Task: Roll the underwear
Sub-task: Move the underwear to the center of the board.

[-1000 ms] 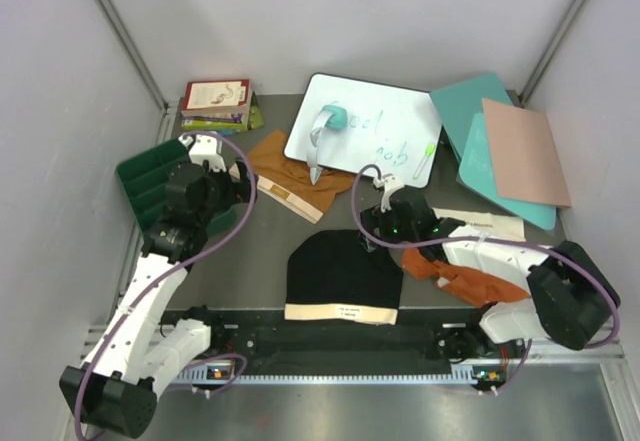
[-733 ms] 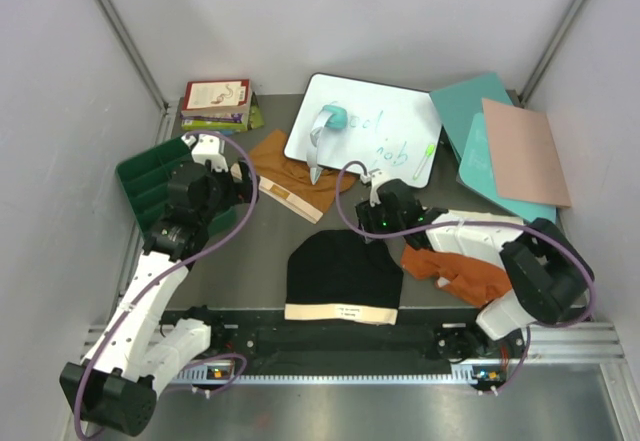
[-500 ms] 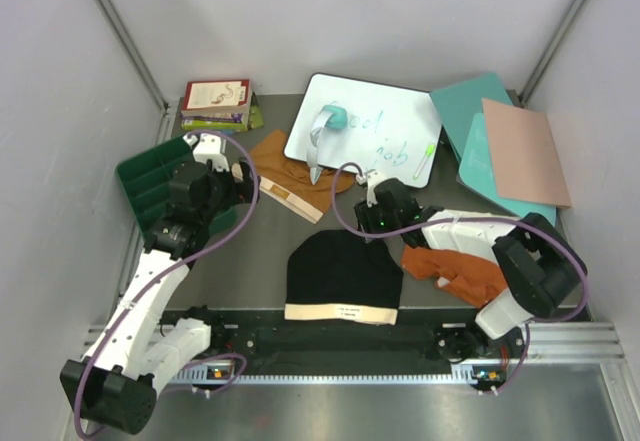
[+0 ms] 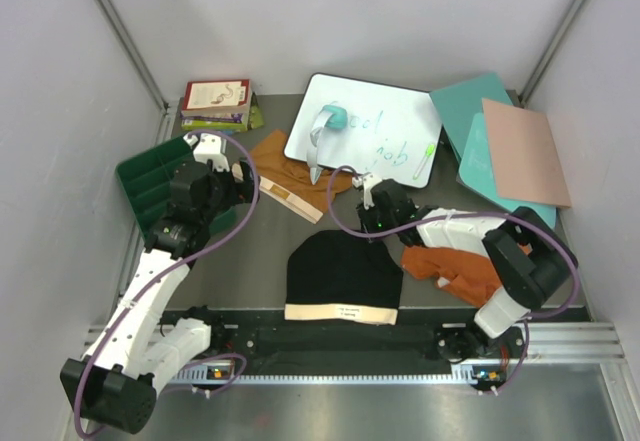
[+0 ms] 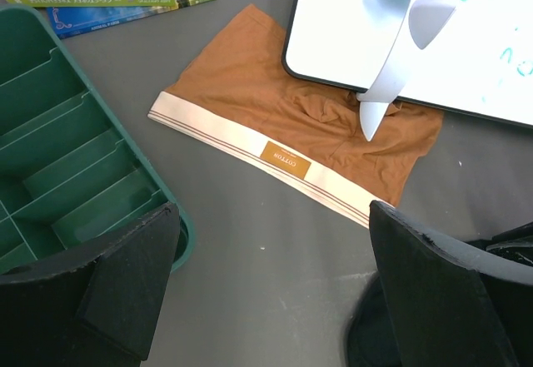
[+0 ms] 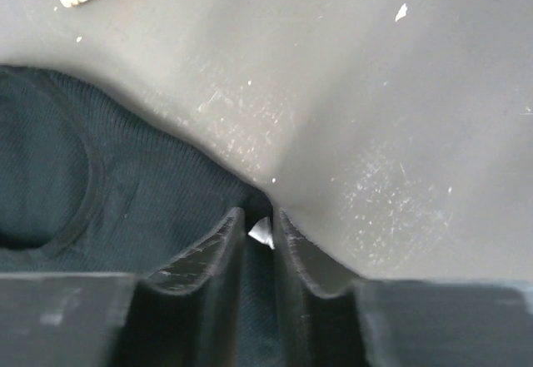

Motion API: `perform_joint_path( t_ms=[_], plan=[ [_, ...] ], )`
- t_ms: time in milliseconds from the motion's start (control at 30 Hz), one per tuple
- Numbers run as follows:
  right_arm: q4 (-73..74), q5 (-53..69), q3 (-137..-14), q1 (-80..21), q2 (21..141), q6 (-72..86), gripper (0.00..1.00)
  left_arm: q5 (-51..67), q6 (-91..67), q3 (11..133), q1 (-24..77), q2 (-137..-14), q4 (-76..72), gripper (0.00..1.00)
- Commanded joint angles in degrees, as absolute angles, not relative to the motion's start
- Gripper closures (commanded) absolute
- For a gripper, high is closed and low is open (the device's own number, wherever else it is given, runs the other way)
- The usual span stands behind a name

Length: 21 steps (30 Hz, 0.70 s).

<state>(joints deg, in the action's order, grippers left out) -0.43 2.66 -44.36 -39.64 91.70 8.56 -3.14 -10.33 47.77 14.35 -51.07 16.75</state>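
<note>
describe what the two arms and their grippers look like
Both the left arm and right arm have white links, black joint housings and a looping purple cable. The left gripper and right gripper have matte black, wedge-shaped fingers.

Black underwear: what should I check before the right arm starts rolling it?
1. Black underwear lies flat, waistband on the near side: ok.
2. Right gripper sits at its far edge, toward the right, with the jaws nearly closed over the cloth edge: ok.
3. Cloth actually pinched: cannot tell.
4. Left gripper is open, away from the black pair and above the mustard underwear: ok.
5. Rust-orange underwear clear of the black pair: cannot tell, because their edges lie very close.
</note>
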Motion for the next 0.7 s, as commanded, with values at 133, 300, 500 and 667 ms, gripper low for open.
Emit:
perform_joint_path(
  t_ms=[133,300,500,667],
  plan=[
    [-1.1,3.5,-49.4,-40.3,95.8,7.7,1.00,-4.0,-9.9,48.2,14.6,-51.6,15.3,0.01],
    [0.3,-1.3,-53.3,-40.3,98.3,8.4,1.00,-4.6,-9.8,48.3,14.6,-51.9,15.3,0.01],
    [5.2,-7.3,-63.3,-40.1,103.9,6.9,1.00,-4.9,-9.8,48.3,14.6,-52.0,15.4,0.01],
    [8.2,-9.0,-70.9,-39.7,108.4,4.9,1.00,-4.8,-9.8,48.3,14.7,-51.7,15.4,0.01]
  ],
)
